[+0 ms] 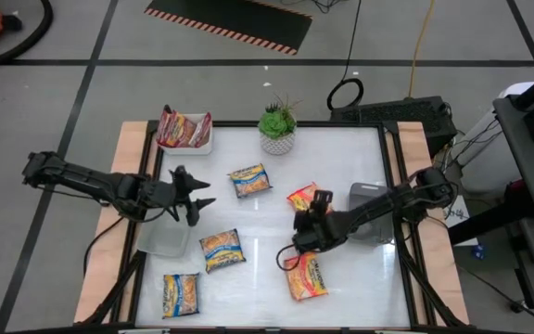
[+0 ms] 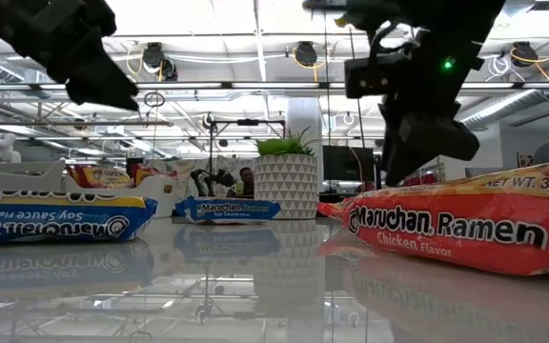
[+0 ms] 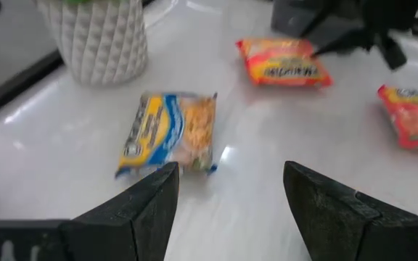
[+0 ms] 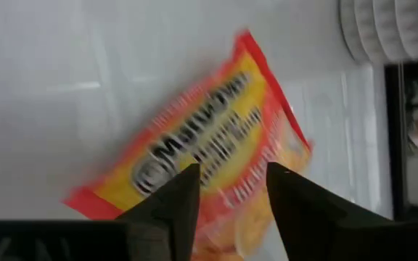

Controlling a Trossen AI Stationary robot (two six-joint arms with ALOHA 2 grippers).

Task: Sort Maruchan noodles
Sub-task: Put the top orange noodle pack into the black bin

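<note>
While my right gripper (image 1: 306, 225) hangs over the middle-right of the white table (image 1: 341, 278), its fingers stand apart with nothing between them, and through the gap the right wrist view shows an orange-red chicken-flavour packet (image 4: 209, 163) lying flat below me. I judge the step in hand to be picking one of the orange-red packets to carry to its tray. The grey tray (image 1: 371, 211) sits just beside me at three o'clock. Two orange-red packets are near me: one at six o'clock (image 1: 306, 276), its long axis running roughly twelve to six, and a second (image 1: 301, 197) at twelve o'clock, half hidden under my arm, so its heading I cannot tell. In my wrist view the packet lies diagonally to my fingers, so I think the next move calls for a turn of the wrist to bring the fingers square across its short side, then a descent and a close on the crinkly film. My left gripper (image 1: 191, 197) waits at nine o'clock of the table's middle, fingers well apart and empty, above a clear tray (image 1: 160, 239). Blue-and-yellow soy sauce packets lie at the centre (image 1: 249, 180), below it (image 1: 222, 249) and at seven o'clock (image 1: 181, 294); dark red packets fill the white tray (image 1: 185, 131) at eleven o'clock, beside the potted plant (image 1: 277, 126).
</note>
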